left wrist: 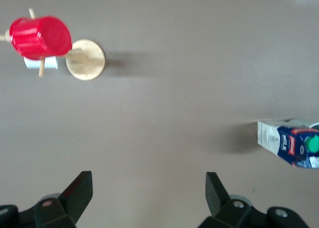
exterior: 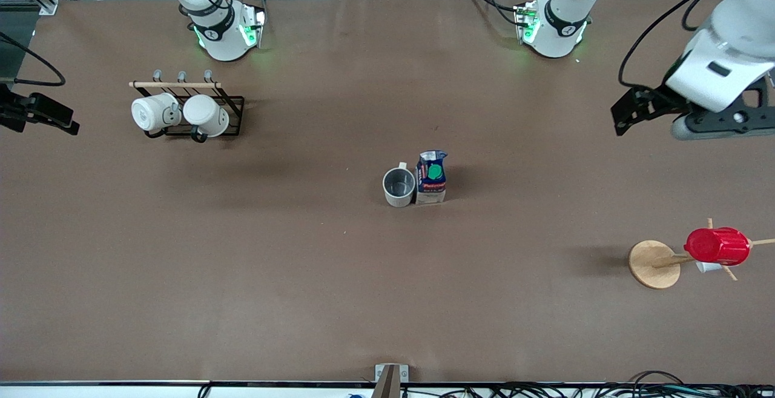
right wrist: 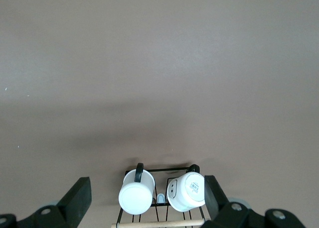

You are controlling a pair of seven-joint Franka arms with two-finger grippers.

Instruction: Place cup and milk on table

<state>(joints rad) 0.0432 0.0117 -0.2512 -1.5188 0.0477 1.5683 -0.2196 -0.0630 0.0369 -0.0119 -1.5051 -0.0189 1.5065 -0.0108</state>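
Note:
The grey-beige cup (exterior: 398,187) stands upright on the brown table (exterior: 303,277) near its middle, handle toward the robots' bases. The blue and white milk (exterior: 431,178) with a green cap stands right beside it, toward the left arm's end. The milk also shows at the edge of the left wrist view (left wrist: 294,146). My left gripper (exterior: 626,113) (left wrist: 148,188) is open and empty, up in the air over the left arm's end of the table. My right gripper (exterior: 54,118) (right wrist: 146,188) is open and empty, over the right arm's end of the table.
A black wire rack (exterior: 233,116) with a wooden bar holds two white mugs (exterior: 154,113) (exterior: 206,114) near the right arm's base; they also show in the right wrist view (right wrist: 135,198). A red ribbed cup (exterior: 717,245) hangs on a wooden peg stand (exterior: 652,263) at the left arm's end.

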